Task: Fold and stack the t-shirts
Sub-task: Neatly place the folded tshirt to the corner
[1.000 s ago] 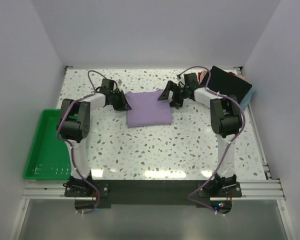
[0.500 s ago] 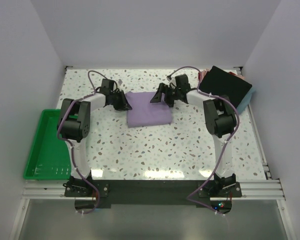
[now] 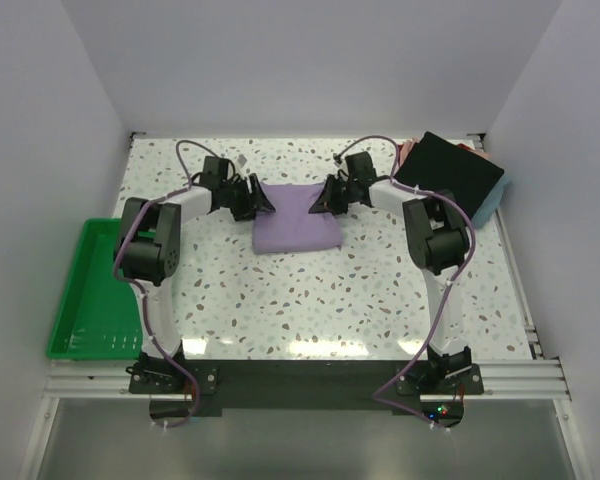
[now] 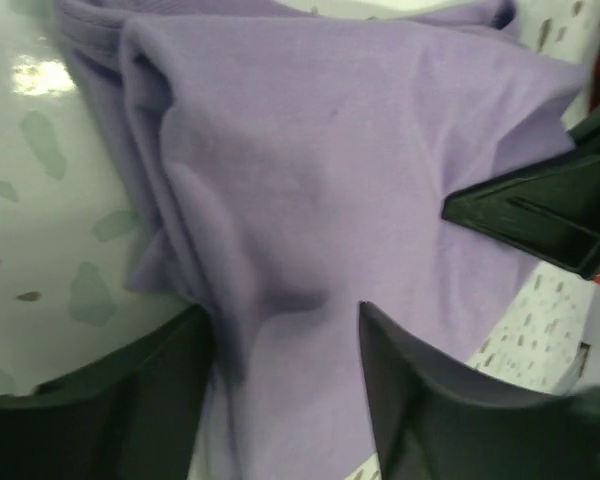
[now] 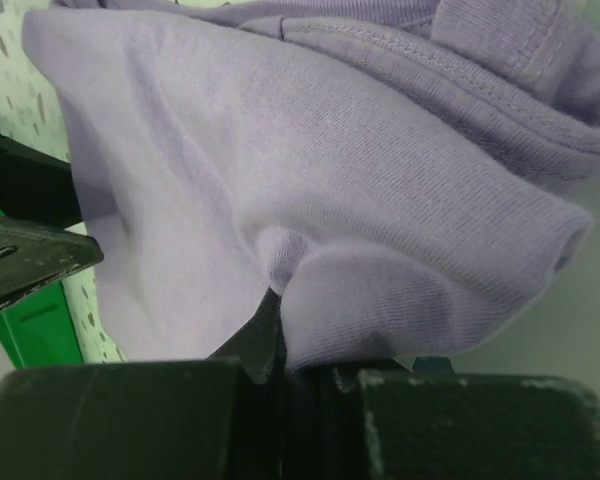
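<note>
Folded lavender t-shirt (image 3: pixel 298 218) lying on table (image 3: pixel 310 290) toward 12 o'clock, right gripper (image 3: pixel 320 203) pinching its 2 o'clock corner tight, left gripper (image 3: pixel 265 200) fingers standing apart over its 10 o'clock edge, black-topped shirt stack (image 3: pixel 450 172) sitting at 2 o'clock

A green plastic tray (image 3: pixel 85 300) lies at the left edge of the worktop (image 3: pixel 310 300), a pale terrazzo surface with dark speckles. Plain white walls (image 3: pixel 310 70) enclose three sides. Aluminium rails (image 3: pixel 90 380) line the near edge.

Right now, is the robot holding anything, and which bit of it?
Yes: the right gripper pinches a fold of the purple t-shirt near its right edge. The left gripper is open over the left edge.
</note>
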Available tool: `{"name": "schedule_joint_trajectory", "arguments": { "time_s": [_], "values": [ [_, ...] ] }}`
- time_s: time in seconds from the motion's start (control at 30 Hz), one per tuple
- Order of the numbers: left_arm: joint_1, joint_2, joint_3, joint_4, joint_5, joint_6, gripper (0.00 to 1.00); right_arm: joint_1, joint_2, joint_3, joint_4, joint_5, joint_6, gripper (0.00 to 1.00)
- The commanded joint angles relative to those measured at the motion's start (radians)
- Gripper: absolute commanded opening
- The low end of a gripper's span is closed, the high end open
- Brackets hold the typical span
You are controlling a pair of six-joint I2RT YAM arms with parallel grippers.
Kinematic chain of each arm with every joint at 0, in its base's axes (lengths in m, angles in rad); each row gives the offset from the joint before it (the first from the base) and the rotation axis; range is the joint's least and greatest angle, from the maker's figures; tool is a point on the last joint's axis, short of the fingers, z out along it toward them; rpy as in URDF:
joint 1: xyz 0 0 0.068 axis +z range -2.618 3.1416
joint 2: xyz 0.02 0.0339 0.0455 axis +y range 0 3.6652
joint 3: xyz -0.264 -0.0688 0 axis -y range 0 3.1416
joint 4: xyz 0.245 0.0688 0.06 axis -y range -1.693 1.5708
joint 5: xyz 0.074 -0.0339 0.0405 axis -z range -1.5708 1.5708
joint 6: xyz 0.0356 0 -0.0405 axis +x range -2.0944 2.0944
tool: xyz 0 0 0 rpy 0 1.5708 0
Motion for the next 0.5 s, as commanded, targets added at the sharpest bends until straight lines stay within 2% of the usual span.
{"name": "schedule_joint_trajectory", "arguments": {
  "time_s": [0.0,0.03,0.13,0.33,0.47],
  "values": [
    [-0.005,0.002,-0.009,-0.049,-0.064,0.018,0.69,0.016,0.01,0.023,-0.199,0.129,-0.067,0.0],
    [-0.002,-0.001,-0.004,-0.055,-0.072,0.021,0.78,0.014,0.001,0.043,-0.228,0.14,-0.074,0.0],
    [0.009,-0.022,0.01,-0.078,-0.08,0.032,0.86,-0.006,-0.034,0.078,-0.289,0.172,-0.107,0.0],
    [0.043,-0.067,0.007,-0.109,-0.09,0.066,0.91,-0.044,-0.084,0.181,-0.437,0.258,-0.202,0.0],
    [0.063,-0.081,-0.024,-0.102,-0.078,0.075,0.92,-0.064,-0.09,0.299,-0.61,0.359,-0.278,0.0]
  ]
}}
